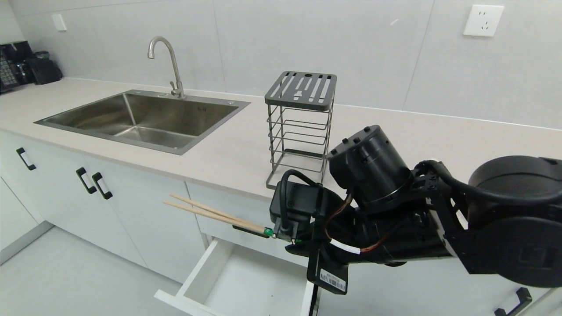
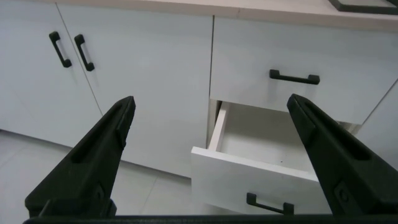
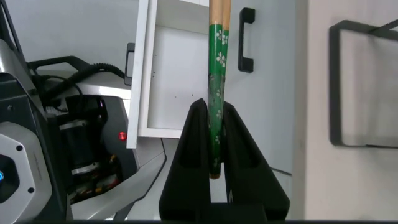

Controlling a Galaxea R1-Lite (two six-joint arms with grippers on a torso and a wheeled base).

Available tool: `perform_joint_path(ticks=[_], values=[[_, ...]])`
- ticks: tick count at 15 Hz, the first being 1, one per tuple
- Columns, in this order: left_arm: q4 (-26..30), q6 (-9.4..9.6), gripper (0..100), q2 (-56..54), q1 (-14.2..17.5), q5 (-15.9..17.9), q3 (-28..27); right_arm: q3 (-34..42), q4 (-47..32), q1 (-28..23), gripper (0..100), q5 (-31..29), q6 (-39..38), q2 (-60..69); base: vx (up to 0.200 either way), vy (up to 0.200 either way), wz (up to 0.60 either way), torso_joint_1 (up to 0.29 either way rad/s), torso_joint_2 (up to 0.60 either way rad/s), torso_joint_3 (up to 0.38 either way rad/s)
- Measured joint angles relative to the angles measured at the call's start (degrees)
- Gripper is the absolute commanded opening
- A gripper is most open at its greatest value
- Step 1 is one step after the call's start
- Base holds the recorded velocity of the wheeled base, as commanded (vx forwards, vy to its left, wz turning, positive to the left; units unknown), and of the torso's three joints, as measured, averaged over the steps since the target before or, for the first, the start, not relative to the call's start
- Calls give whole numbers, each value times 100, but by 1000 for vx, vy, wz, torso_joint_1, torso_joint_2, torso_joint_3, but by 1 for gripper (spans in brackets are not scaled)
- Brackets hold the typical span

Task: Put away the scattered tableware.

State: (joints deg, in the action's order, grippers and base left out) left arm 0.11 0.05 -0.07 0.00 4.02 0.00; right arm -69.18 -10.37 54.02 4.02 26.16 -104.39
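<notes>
A pair of wooden chopsticks (image 1: 215, 213) with green flowered ends is clamped in my right gripper (image 1: 279, 234), which is shut on the green ends. The sticks point out to the left, in front of the counter edge and above an open white drawer (image 1: 246, 281). In the right wrist view the chopsticks (image 3: 217, 50) run up from between the shut fingers of the right gripper (image 3: 215, 109), with the drawer (image 3: 180, 68) behind them. My left gripper (image 2: 211, 102) hangs wide open and holds nothing, facing the cabinet front and the open drawer (image 2: 249, 149).
A grey wire rack (image 1: 300, 127) with a slotted top stands on the counter just behind my right arm. A steel sink (image 1: 140, 118) with a faucet (image 1: 169, 61) lies to the left. Closed cabinet doors with black handles (image 1: 92, 182) sit below the counter.
</notes>
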Motion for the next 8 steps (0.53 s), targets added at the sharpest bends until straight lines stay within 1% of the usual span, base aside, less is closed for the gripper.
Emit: perform_joint_path(ticks=[1, 2, 4, 5, 8], values=[[-4, 2, 100, 0, 0, 2, 0, -39, 4, 0, 0, 2, 0, -40, 0, 0, 0, -232, 447, 207], [2, 0, 100, 0, 0, 0, 0, -66, -7, 0, 0, 11, 0, -79, 0, 0, 0, -129, 246, 115], [0, 0, 100, 0, 0, 2, 0, -132, -2, 0, 0, 33, 0, -173, 0, 0, 0, -54, 112, 61], [-11, 2, 100, 0, 0, 2, 0, -173, 9, -2, 0, 35, 5, -219, 0, 0, 0, -129, 242, 115], [0, 2, 100, 0, 0, 2, 0, -254, -16, -13, 0, 35, 9, -368, 0, 0, 0, -170, 326, 142]])
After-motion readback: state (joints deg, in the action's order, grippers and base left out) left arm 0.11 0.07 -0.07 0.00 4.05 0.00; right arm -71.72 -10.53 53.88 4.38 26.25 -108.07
